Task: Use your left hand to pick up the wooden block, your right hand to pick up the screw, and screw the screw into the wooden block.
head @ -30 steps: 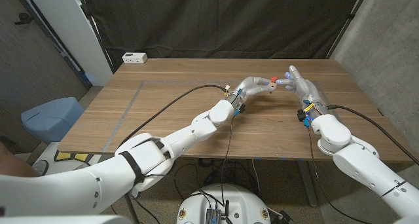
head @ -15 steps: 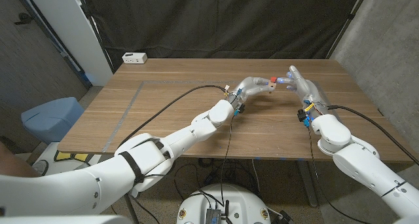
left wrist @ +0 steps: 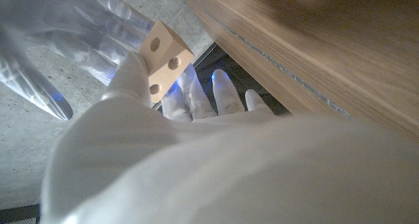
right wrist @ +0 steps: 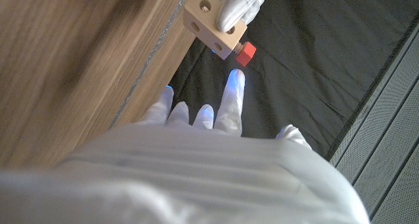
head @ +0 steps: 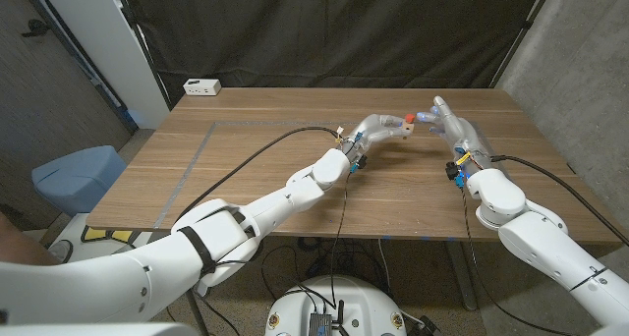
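My left robot hand [head: 376, 130] grips wooden block [head: 398, 126] above worktop [head: 246, 149], toward far right corner. Red screw [head: 410, 118] sits in block. My right robot hand [head: 447, 121] beside it, fingers spread, holding nothing.

Between the hands: the left hand [head: 378, 130] holds the wooden block [head: 398, 127] above the desk [head: 246, 169]; the red screw [head: 410, 118] sits at the block's far end, and the right hand [head: 444, 120] is just beside it, so little gap is left there.
Left half of desk: bare wood, crossed by a black cable [head: 246, 164] running to the left wrist.
Far left corner: a white box [head: 202, 86] near the edge, well apart from both hands.
Right edge: a cable [head: 550, 174] trails off the right wrist.
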Controlling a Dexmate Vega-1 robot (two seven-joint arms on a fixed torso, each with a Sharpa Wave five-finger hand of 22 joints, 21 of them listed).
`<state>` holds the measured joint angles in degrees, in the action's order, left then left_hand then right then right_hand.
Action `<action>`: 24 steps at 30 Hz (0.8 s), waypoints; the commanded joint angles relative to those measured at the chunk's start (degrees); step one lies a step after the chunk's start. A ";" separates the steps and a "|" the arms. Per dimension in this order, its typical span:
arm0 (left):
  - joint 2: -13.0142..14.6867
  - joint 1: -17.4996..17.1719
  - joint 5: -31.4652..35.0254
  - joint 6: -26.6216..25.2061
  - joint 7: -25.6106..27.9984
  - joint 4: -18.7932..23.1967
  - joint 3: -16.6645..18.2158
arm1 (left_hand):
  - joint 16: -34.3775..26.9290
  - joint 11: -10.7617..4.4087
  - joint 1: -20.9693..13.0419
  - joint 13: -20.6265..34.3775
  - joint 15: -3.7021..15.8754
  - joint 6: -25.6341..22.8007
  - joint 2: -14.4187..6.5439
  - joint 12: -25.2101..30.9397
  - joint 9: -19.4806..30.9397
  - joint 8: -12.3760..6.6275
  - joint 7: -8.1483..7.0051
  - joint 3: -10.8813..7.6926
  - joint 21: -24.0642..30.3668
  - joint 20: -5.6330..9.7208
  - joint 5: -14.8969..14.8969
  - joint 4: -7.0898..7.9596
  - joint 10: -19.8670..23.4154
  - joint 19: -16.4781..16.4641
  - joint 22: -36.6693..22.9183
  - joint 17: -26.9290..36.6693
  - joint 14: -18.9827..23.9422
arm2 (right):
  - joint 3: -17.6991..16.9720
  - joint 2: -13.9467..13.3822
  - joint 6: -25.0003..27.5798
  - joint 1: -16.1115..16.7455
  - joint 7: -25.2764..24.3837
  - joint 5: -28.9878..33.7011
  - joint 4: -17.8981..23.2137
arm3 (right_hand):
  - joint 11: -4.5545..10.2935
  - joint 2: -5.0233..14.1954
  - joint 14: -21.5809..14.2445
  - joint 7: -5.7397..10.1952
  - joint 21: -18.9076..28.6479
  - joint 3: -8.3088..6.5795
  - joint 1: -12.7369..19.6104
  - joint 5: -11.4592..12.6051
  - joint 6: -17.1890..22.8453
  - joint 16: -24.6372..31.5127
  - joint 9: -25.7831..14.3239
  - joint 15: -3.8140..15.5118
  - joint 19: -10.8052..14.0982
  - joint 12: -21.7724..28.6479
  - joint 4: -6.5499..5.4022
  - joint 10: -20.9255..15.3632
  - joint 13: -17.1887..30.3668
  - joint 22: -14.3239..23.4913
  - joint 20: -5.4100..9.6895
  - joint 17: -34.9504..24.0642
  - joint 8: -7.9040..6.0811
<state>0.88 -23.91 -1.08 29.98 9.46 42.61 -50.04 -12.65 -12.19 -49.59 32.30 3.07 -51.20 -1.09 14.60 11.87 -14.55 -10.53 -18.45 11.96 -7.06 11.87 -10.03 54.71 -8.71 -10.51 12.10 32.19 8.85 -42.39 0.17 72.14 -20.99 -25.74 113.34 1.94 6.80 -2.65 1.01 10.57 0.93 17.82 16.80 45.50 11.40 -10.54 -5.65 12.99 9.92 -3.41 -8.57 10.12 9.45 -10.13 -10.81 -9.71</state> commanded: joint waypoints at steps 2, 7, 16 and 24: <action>0.40 -0.30 0.15 -0.25 0.03 0.98 0.11 | 0.14 -0.22 -2.35 0.92 5.18 -5.30 -3.63 0.31 0.07 -0.30 1.16 -1.91 0.14 -0.04 0.37 1.30 0.96 -0.50 -0.21 0.30 0.46 | 0.56 -0.46 -0.01 -1.07 1.75 -0.95 -0.87 | -0.08 -0.40 1.22 0.04 -0.09 0.47 -0.22 -0.26 -2.36 -0.50 -0.28 -0.35 -0.80 0.02 -0.21 1.16 0.19 0.27 -0.12 -0.21 0.15; 0.52 -0.50 0.29 -0.58 0.08 1.51 0.06 | 0.15 -0.21 -2.35 0.93 5.16 -5.26 -3.60 0.30 0.07 -0.27 1.29 -1.90 0.14 -0.04 0.37 1.28 0.94 -0.50 -0.21 0.29 0.46 | 0.95 -0.78 -0.21 -1.73 2.93 -1.46 -1.46 | -0.12 -0.49 2.01 0.03 -0.17 0.66 -0.52 -0.33 -4.27 -0.61 -0.29 -0.80 -1.37 -0.04 -0.35 2.40 0.20 0.28 -0.17 -0.25 0.09; 0.66 -0.81 0.50 -1.20 0.24 2.27 -0.01 | 0.16 -0.20 -2.29 0.93 5.21 -5.31 -3.56 0.32 0.07 -0.29 1.24 -1.89 0.14 -0.04 0.36 1.30 0.98 -0.49 -0.21 0.27 0.48 | 1.34 -0.97 -1.22 -2.34 3.78 -1.60 -2.27 | -0.28 -0.60 2.80 0.11 -0.25 0.88 -0.87 -0.40 -5.84 -0.67 -0.29 -1.16 -2.05 0.02 -0.51 3.43 0.20 0.28 -0.30 -0.29 -0.05; 0.69 -0.97 0.57 -1.63 0.26 2.70 -0.05 | 0.17 -0.23 -2.35 0.94 5.22 -5.29 -3.54 0.34 0.07 -0.28 1.19 -1.92 0.15 -0.02 0.37 1.25 1.01 -0.51 -0.21 0.25 0.50 | 1.60 -0.99 -1.65 -2.78 4.35 -2.08 -2.86 | -0.09 -0.63 3.26 0.30 -0.26 1.00 -1.07 -0.42 -6.39 -0.68 -0.27 -1.16 -2.44 0.13 -0.61 3.80 0.19 0.28 -0.39 -0.31 -0.22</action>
<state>1.47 -24.62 -0.70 28.95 9.62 44.66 -49.98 -12.65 -12.19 -49.59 32.30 3.07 -51.20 -1.09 14.60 11.84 -14.49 -10.53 -18.59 11.96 -7.06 11.88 -10.16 54.71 -8.71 -10.51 12.10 32.20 10.07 -43.26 -0.77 70.02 -17.53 -27.23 111.24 1.74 6.33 0.14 1.03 10.57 1.58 17.35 16.46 39.38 10.96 -10.53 -6.74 10.73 9.92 -4.05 -4.88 10.14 9.44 -10.55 -10.81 -9.71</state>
